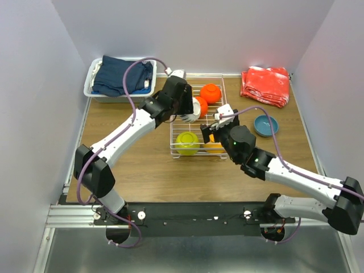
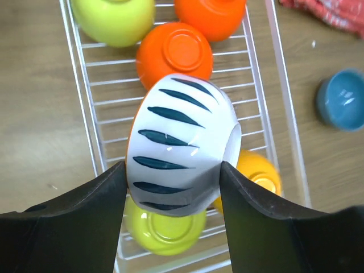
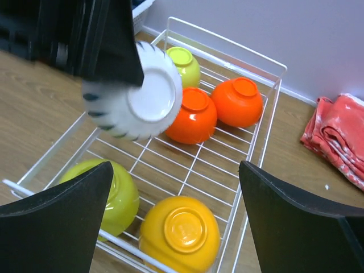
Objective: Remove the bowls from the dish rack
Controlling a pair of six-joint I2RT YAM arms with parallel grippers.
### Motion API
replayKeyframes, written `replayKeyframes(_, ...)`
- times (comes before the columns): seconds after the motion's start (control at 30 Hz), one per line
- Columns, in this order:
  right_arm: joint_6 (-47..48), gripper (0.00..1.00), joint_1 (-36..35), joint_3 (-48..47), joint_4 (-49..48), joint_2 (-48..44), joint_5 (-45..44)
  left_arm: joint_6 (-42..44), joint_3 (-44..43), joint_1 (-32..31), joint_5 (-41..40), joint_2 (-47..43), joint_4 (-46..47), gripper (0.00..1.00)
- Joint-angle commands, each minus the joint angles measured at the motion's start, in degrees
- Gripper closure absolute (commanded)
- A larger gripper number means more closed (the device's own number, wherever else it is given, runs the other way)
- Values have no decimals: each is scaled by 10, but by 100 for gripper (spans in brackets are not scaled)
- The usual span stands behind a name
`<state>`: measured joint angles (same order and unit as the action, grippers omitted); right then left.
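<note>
The left gripper (image 2: pixel 172 170) has its two black fingers closed partway onto a small glossy white bowl with dark stripes (image 2: pixel 182 136), pinching it across its sides. The bowl is tipped over with its base facing the right arm. It hangs above the middle of the rectangular white wire-grid dish rack (image 2: pixel 114 108), clear of the wires as far as the right wrist view shows. The right gripper (image 3: pixel 176 170) is spread as wide as it goes, with nothing between its fingers, and is poised over the near end of the rack

One small glossy blue bowl (image 1: pixel 265 125) sits upright on the wooden table (image 1: pixel 142 170), to the right of the rack and apart from it, so it looks already unloaded. The striped bowl is lifted but not yet set down. Five bowls sit upside down in the rack:
- a far yellow-green bowl (image 3: pixel 185 62)
- a middle red-orange bowl (image 3: pixel 193 116)
- a second red-orange bowl (image 3: pixel 239 101) just beside the middle one
- a near yellow-green bowl (image 3: pixel 111 196)
- an orange-yellow bowl (image 3: pixel 179 230) at the near end

By that count the job looks well under half done: the held bowl needs a spot on the table, then five more lifts
</note>
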<state>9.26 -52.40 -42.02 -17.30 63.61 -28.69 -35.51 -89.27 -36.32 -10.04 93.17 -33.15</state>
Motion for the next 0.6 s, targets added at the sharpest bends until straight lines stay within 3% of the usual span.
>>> replayKeyframes(0.0,-138,0,0,-92,266,-17,-68,274,61,-62,-94,-65,153,100)
replayKeyframes(0.17,-204,0,19,-167,416,-15,-66,422,173,-103,-106,-125,301,100)
replayKeyframes(0.37,-263,0,72,-194,492,-56,-44,516,263,-132,-99,-173,424,100)
replayKeyframes(0.57,-282,0,194,-233,541,-32,98,645,357,-200,-101,-210,543,100)
